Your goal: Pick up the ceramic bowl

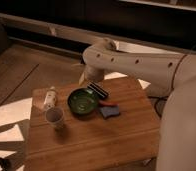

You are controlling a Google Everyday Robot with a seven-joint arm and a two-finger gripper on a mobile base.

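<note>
Just past the far edge of the counter, at the tip of my 1 white arm, the pincer hangs well above the wooden top. From this view I cannot tell whether it is spread or pressed together. The arm comes in from the right, bends at a rounded joint above the pincer, and drops down to it.

I count 1 ceramic bowl. It is round, shallow and glossy green with a dark rim, and it stands upright on the counter just in front of the pincer, on the camera's side. It is near the pincer but apart from it, and it rests on the wood.

There is 1 pale cup, upright, farther out in front of the pincer and off to the picture's left. It is well apart from the pincer and does not touch the bowl. There is also 1 white bottle, lying on its side to the picture's left of the pincer, beyond the cup.

On the picture's right of the pincer, just beside it, lies 1 dark flat bar, close to the bowl's far rim. In front of that is 1 grey-blue pad, just beside the bowl on its right. 1 small red piece sits at the pad's far edge, and I cannot make out what it is.

That makes 6 things on the 1 counter.
</note>
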